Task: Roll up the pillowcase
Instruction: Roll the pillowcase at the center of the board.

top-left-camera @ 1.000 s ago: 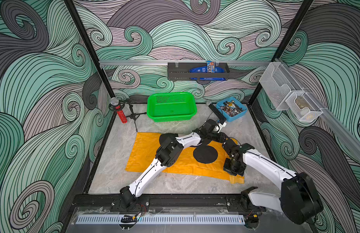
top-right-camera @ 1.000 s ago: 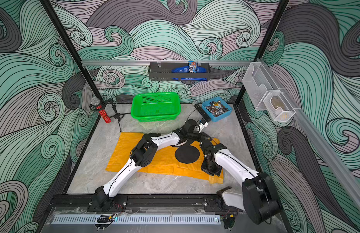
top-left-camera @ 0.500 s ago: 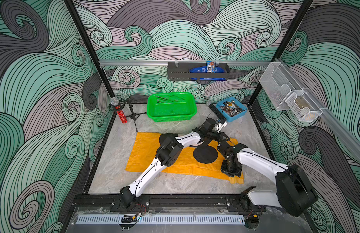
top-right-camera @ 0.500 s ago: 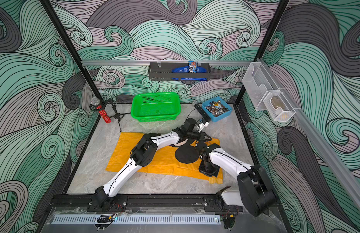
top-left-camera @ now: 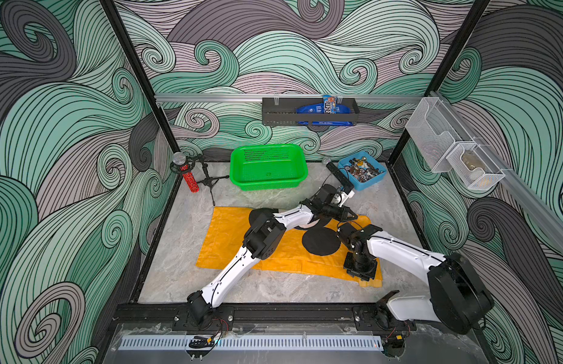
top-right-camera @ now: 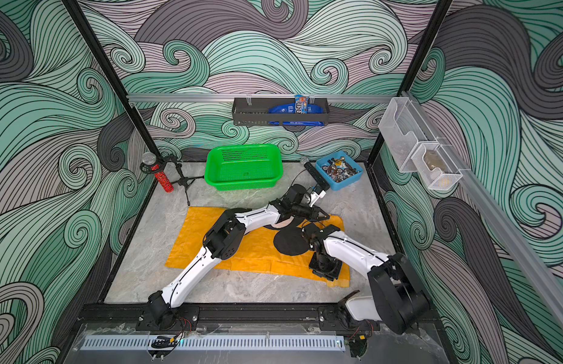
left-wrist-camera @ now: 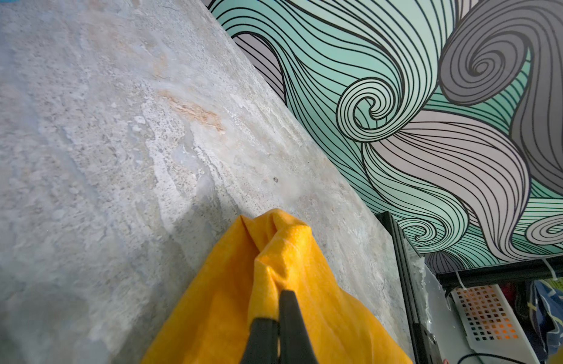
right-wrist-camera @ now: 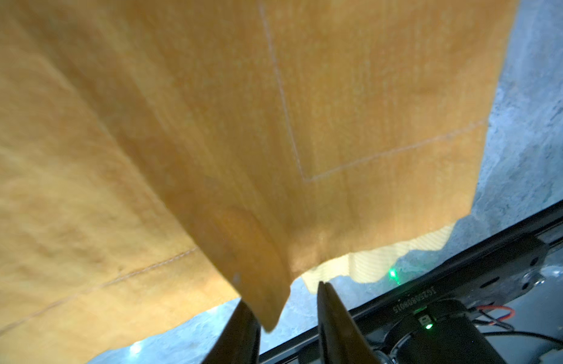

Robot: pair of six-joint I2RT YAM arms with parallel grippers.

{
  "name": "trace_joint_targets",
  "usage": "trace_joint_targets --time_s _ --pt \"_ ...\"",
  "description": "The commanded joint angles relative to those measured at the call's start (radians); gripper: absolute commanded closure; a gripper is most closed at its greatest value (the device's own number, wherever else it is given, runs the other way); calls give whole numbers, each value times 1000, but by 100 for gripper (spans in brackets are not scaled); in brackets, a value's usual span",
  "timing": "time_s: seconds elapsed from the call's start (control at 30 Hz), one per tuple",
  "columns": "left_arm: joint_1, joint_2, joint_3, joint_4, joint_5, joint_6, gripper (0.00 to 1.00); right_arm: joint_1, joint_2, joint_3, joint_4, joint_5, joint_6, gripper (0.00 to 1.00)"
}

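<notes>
The mustard-yellow pillowcase point(top-left-camera: 229, 249) point(top-right-camera: 198, 245) lies spread flat on the marble table, black mouse-head print point(top-left-camera: 321, 242) facing up. My left gripper point(top-left-camera: 352, 216) point(top-right-camera: 325, 216) is at the cloth's far right corner. In the left wrist view it point(left-wrist-camera: 278, 304) is shut on a bunched fold of the pillowcase point(left-wrist-camera: 273, 252), raised a little off the table. My right gripper point(top-left-camera: 361, 274) point(top-right-camera: 325, 273) points down over the near right corner. In the right wrist view it point(right-wrist-camera: 286, 304) stands open, and a loose tip of the pillowcase point(right-wrist-camera: 267, 302) hangs between its fingers point(right-wrist-camera: 332, 318).
At the back stand a green basket point(top-left-camera: 267, 167), a blue bin of small parts point(top-left-camera: 362, 171), a black power strip point(top-left-camera: 337, 174) and a red microphone on a tripod point(top-left-camera: 189, 177). The black front rail point(top-left-camera: 273, 312) runs just beyond the cloth's near edge.
My right gripper has opened and let the near right corner go, while its arm swung to the left. My left gripper has shut on the far right corner.
</notes>
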Motion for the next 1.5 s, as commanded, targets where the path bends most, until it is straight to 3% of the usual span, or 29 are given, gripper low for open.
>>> trace_joint_targets --time_s 0.0,0.23,0.5,0.57,0.6,0.77,0.93,1.3,1.47 --pt "8 -57 11 -23 -11 43 100 -10 -41 77 -53 -15 -20 60" --pt "18 -87 -1 -30 -23 56 90 -159 -89 191 -117 27 -171 57" --pt "28 -209 -80 -62 -58 71 58 -424 -65 130 52 10 -396 52" --pt "28 -252 -132 -21 -71 59 51 -469 -59 132 112 36 -438 41" --pt "28 -258 -135 -19 -69 54 50 -490 -54 134 137 24 -459 41" --pt "33 -293 -134 -118 -86 113 47 -619 -30 142 216 -30 -568 40" --pt "37 -413 -306 -97 -106 130 45 -743 0 116 321 -154 -658 38" --pt "45 -703 -758 52 -158 118 36 -813 145 87 420 -359 -748 38" --pt "49 -736 -826 57 -130 108 35 -823 189 78 439 -371 -765 44"
